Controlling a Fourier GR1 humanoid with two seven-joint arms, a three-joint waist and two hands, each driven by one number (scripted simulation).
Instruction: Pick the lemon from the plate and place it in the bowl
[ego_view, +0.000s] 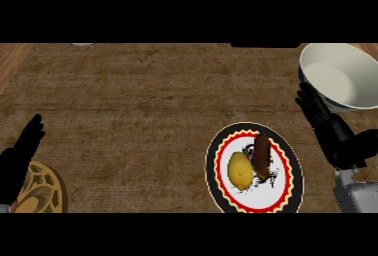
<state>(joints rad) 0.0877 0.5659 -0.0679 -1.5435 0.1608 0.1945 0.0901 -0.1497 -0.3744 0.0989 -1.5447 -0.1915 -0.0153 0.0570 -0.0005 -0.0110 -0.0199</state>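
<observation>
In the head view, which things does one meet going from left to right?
The left hand → lemon → brown food → bowl.

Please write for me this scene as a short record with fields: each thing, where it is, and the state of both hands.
lemon: lying on the plate, left of the brown item
brown item: dark, oblong, also on the plate
plate: lower right of centre, red and black rim
bowl: upper right, white inside, nothing visible in it
right hand: open, beside the bowl, apart from the lemon
left hand: open, resting at the left edge
gold patterned disc: lower left corner
</observation>
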